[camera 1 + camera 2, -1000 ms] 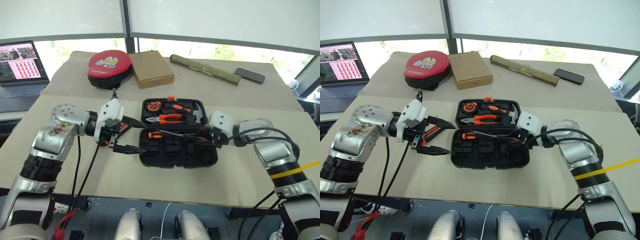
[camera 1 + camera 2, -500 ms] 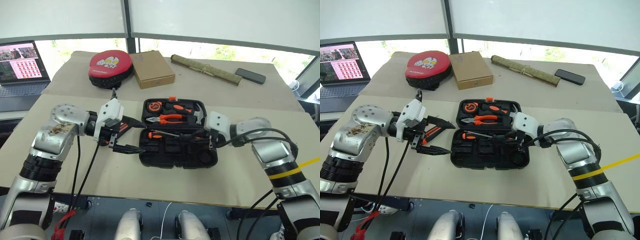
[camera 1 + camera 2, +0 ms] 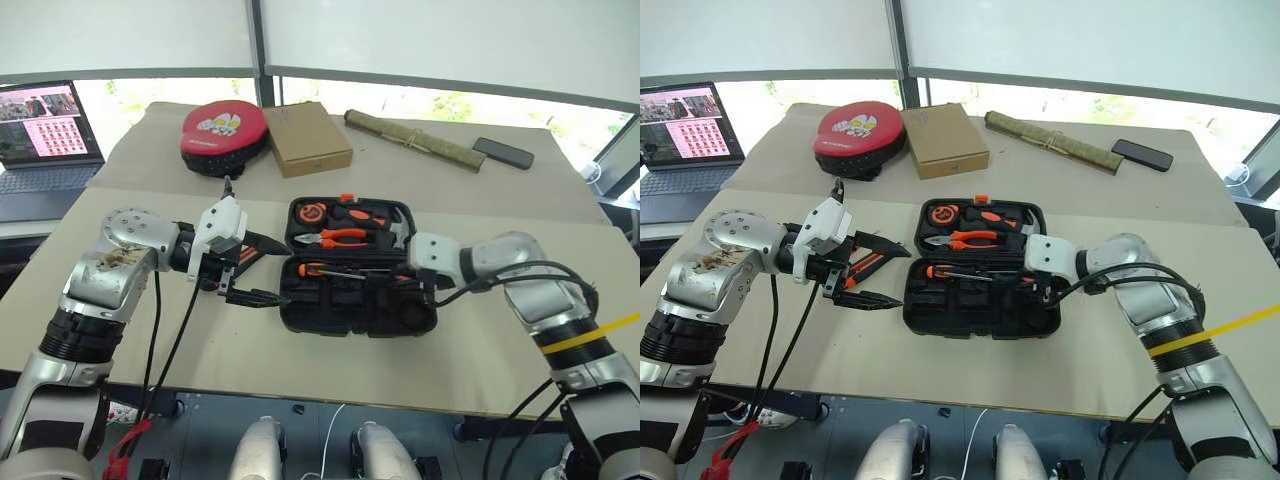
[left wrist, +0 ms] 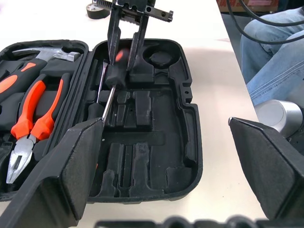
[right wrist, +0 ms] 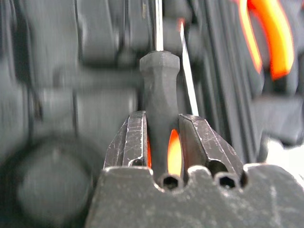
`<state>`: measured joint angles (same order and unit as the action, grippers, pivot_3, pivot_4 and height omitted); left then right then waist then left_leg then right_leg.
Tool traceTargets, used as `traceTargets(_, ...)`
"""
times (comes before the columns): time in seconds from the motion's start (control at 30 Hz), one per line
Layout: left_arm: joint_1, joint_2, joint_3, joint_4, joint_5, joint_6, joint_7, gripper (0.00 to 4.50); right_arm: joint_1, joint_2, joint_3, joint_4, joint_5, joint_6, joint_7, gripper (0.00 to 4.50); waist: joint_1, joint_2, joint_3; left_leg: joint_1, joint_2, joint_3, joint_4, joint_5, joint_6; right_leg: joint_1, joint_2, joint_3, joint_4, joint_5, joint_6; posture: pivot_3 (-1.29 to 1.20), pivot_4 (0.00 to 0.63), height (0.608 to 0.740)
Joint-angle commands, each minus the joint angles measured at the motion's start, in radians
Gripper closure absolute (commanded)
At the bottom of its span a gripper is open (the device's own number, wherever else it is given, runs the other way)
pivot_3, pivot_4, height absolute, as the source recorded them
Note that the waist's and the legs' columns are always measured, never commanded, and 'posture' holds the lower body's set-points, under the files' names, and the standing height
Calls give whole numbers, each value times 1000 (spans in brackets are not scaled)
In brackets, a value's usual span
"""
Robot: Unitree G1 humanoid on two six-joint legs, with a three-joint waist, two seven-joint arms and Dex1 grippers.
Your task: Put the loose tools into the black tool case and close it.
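Screwdriver, black-orange handle, clamped by right gripper; left gripper spread, empty.

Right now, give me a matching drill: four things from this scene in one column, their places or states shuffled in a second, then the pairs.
Things:
1. right tool
2. left tool
3. orange-handled steel pliers
4. flat brown cardboard box

States or places:
A. seated in the far half of the open black plastic tool case
B. open, beside the case's left end
C. shut on the black-and-orange-handled screwdriver over the case's near half
D. on the table behind the case, beside the red-and-black round pad

Pairs: 1-C, 2-B, 3-A, 4-D
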<state>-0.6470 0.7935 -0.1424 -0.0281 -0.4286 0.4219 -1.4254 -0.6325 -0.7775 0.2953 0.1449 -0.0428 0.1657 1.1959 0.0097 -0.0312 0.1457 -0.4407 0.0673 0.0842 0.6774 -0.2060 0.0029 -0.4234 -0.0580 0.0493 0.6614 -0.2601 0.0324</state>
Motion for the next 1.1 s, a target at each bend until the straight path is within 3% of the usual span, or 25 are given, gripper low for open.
traceTargets(0.03, -15, 2, 17, -22, 2, -11, 6, 0, -1, -14, -30, -16, 11, -9, 6, 3750, -1, 0, 0, 0, 0, 0, 0, 0, 0, 0, 0, 0, 0, 0, 0, 0, 150, 740)
traceTargets(0.23, -26, -10, 11, -18, 4, -13, 10, 0, -5, 33, -22, -4, 23, 8, -16, 3750, -1, 0, 0, 0, 0, 0, 0, 0, 0, 0, 0, 0, 0, 0, 0, 0, 150, 740)
traceTargets(0.3, -29, -11, 11, -13, 7, -15, 8, 0, -6, 35, -21, -8, 22, 2, -11, 2798, -1, 0, 0, 0, 0, 0, 0, 0, 0, 0, 0, 0, 1, 0, 0, 0, 150, 740)
traceTargets(0.47, -32, -10, 14, -5, 11, -18, 5, 0, -38, 70, -85, -63, 111, 129, -11, 1375, -2, 0, 0, 0, 0, 0, 0, 0, 0, 0, 0, 0, 1, 0, 0, 0, 150, 740)
traceTargets(0.5, -30, -10, 15, -6, 12, -19, 5, 0, -49, 78, -94, -74, 131, 170, -8, 890, -4, 0, 0, 0, 0, 0, 0, 0, 0, 0, 0, 0, 1, 0, 0, 0, 150, 740)
traceTargets(0.53, -28, -10, 15, -6, 12, -19, 5, 0, -56, 83, -98, -81, 145, 203, -7, 890, -5, 0, 0, 0, 0, 0, 0, 0, 0, 0, 0, 0, 1, 0, 0, 0, 150, 740)
traceTargets(0.63, -24, -15, 14, -9, 13, -19, 10, 0, -54, 95, -85, -82, 146, 219, -20, 1449, -5, 0, 0, 0, 0, 0, 0, 0, 0, 0, 0, 0, 1, 0, 0, 0, 150, 740)
traceTargets(0.93, -22, -15, 15, -9, 18, -21, 8, 0, -49, 144, -60, -56, 137, 231, -54, 4491, -4, 0, 0, 0, 0, 0, 0, 0, 0, 0, 0, 0, 1, 0, 0, 0, 150, 740)
traceTargets(1.1, -22, -16, 14, -9, 19, -22, 8, 0, -48, 154, -5, -29, 84, 216, -73, 4491, -5, 0, 0, 0, 0, 0, 0, 0, 0, -1, 0, 0, 1, 0, 0, 0, 150, 740)
